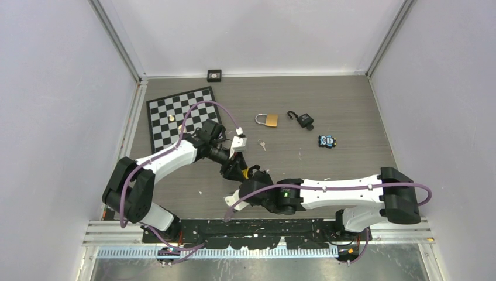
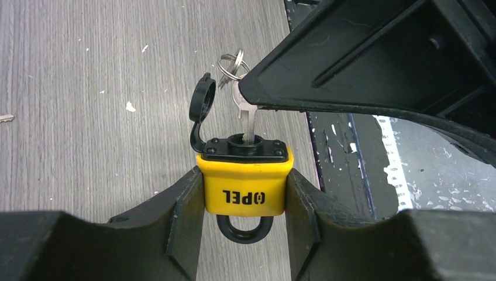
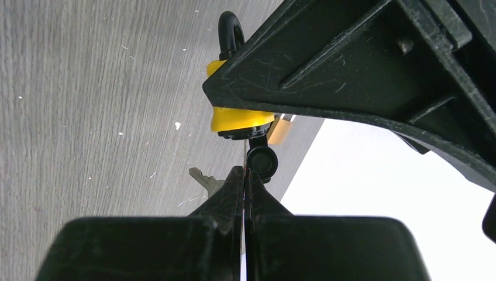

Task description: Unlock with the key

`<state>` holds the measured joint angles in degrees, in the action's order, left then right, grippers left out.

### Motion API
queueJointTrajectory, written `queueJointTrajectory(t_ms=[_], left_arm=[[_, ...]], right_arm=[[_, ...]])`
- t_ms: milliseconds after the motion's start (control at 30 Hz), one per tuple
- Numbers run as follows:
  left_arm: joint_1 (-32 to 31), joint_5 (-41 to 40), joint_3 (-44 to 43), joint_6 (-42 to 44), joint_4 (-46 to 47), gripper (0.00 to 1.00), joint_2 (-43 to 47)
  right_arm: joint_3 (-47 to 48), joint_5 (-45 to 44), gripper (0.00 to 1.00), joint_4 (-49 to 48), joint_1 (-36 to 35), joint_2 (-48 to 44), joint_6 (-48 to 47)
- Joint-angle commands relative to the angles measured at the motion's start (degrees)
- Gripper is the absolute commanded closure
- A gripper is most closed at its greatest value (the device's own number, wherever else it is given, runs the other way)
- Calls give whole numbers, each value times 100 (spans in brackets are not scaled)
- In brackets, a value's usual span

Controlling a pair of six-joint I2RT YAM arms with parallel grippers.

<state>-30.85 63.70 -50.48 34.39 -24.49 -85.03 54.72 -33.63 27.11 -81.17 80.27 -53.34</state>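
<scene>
Clamping the yellow padlock [image 2: 244, 175] by its sides, 6 o'clock of the middle of the table [image 1: 351, 111], the left gripper [image 2: 244, 199] should hold rigid while the right gripper [image 3: 245, 180], pinched on the key [image 2: 248, 117] seated at the body's 12 o'clock, twists squarely about the blade.

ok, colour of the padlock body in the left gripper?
Yellow padlock, with a black shackle; the left wrist view shows it best.

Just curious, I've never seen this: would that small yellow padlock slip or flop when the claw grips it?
Probably rigid: the yellow padlock sits square between the flat fingers of the left claw. Its smooth casing might slide. Its hinged black cap stands open, so likely flaps.
</scene>
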Motion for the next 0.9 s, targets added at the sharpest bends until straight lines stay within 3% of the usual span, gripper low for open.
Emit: queueJointTrajectory(t_ms=[0, 400, 867], left_arm=[[37, 704, -241, -203, 415, 100, 63], [40, 694, -344, -315, 354, 100, 35], [48, 585, -489, -1015, 690, 100, -160]], right_arm=[[-190, -123, 100, -454, -74, -233, -283], [-113, -277, 100, -333, -188, -175, -552], [882, 176, 100, 824, -202, 158, 161]])
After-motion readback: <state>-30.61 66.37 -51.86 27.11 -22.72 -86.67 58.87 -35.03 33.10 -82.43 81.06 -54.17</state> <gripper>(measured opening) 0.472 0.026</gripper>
